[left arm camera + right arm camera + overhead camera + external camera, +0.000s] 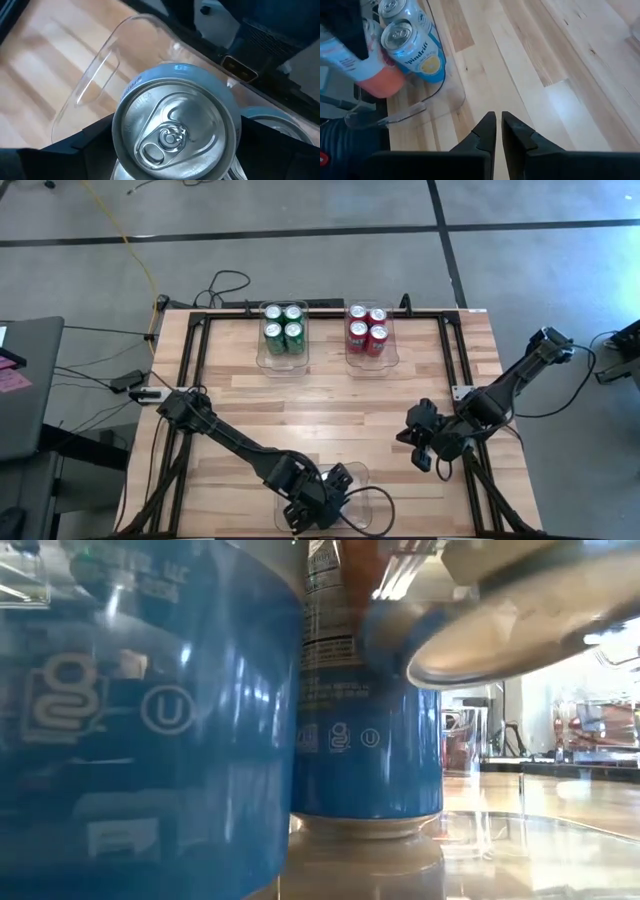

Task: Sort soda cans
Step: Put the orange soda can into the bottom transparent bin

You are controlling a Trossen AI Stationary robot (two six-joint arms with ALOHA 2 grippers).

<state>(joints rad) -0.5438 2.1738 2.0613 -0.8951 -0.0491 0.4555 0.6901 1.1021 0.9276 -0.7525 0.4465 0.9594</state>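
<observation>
My left gripper (325,495) is at the near edge of the table, over a clear bin (362,475), shut on a silver-topped soda can (172,132). Two more such cans with blue bottoms (412,45) stand upright in that bin. Several green cans (283,328) and several red cans (367,330) stand in two clear bins at the far side. My right gripper (420,452) hangs over bare wood on the right; in its wrist view my right gripper (498,125) is shut, with only a thin slit between the tips and nothing in it. My left gripper has the can between its two fingers (85,147), on opposite sides of the can's wall (125,150) just below the top rim. The fingers slant down from above. The can is tilted, and its silver bottom (520,620) is lifted clear of the bin floor.
The near bin's clear rim (100,65) rises close beside the held can. Bare wood lies between the near bin and the two far bins. A black frame (195,360) runs along the table's sides.
</observation>
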